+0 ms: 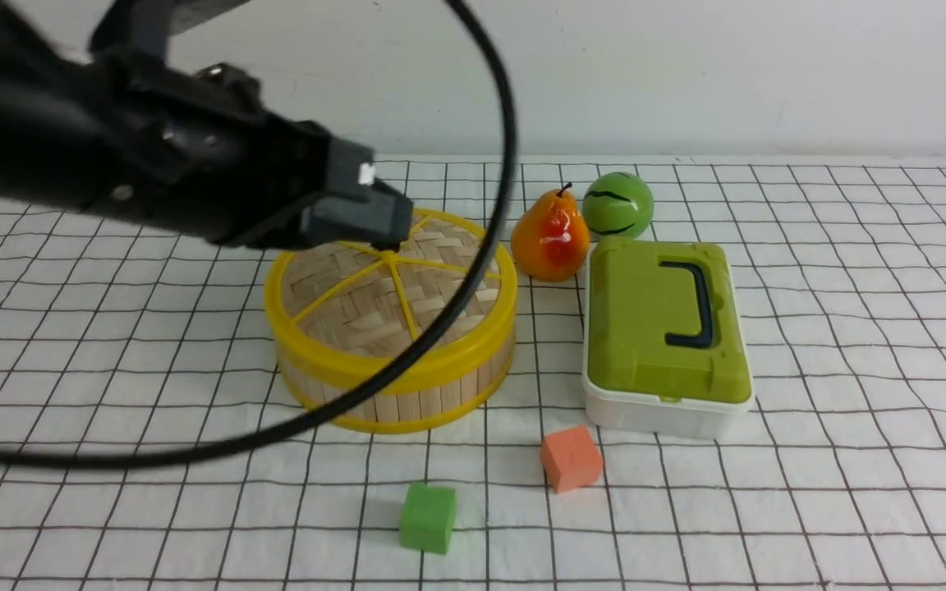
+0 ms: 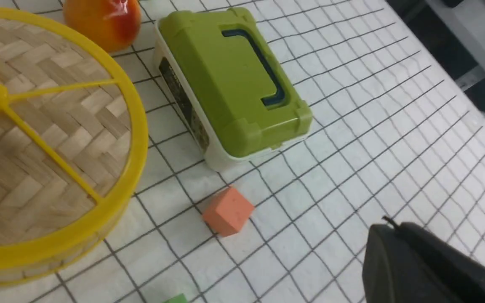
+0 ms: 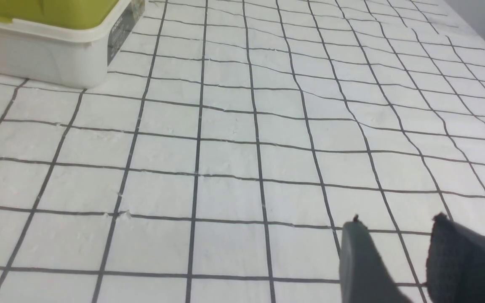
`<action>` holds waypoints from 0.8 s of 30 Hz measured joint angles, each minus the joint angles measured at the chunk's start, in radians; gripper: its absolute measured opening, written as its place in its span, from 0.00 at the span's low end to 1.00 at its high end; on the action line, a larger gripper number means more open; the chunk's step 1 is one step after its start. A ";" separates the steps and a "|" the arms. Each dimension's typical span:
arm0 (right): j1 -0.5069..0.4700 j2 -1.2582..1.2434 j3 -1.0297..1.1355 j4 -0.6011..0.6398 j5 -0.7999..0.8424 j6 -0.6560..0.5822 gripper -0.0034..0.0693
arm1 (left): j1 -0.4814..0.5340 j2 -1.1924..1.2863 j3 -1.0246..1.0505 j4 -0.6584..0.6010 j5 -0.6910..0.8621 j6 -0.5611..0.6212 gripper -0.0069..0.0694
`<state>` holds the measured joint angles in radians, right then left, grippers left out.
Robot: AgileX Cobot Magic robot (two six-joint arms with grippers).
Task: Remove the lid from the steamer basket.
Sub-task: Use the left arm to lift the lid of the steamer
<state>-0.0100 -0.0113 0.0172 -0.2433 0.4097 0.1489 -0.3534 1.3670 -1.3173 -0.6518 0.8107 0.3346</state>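
Yellow-rimmed lid [image 1: 350, 305] on steamer basket [image 1: 444, 400], left pincer [image 1: 387, 231] closed, seemingly just above

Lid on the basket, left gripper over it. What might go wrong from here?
1. The left gripper is shut above the lid. Unless it opens first, it may only press on the lid rather than grasp it.
2. If the lid fits tightly, the basket could lift or slide with it and knock the pear standing close beside it.
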 joint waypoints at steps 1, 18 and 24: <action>0.000 0.000 0.000 0.000 0.000 0.000 0.38 | -0.016 0.051 -0.057 0.088 0.007 -0.068 0.07; 0.000 0.000 0.000 0.000 0.000 0.000 0.38 | -0.101 0.551 -0.450 0.816 0.011 -0.507 0.47; 0.000 0.000 0.000 0.000 0.000 0.000 0.38 | -0.103 0.638 -0.450 0.875 -0.095 -0.603 0.55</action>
<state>-0.0100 -0.0113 0.0172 -0.2433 0.4097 0.1489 -0.4560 2.0046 -1.7668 0.2237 0.7160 -0.2689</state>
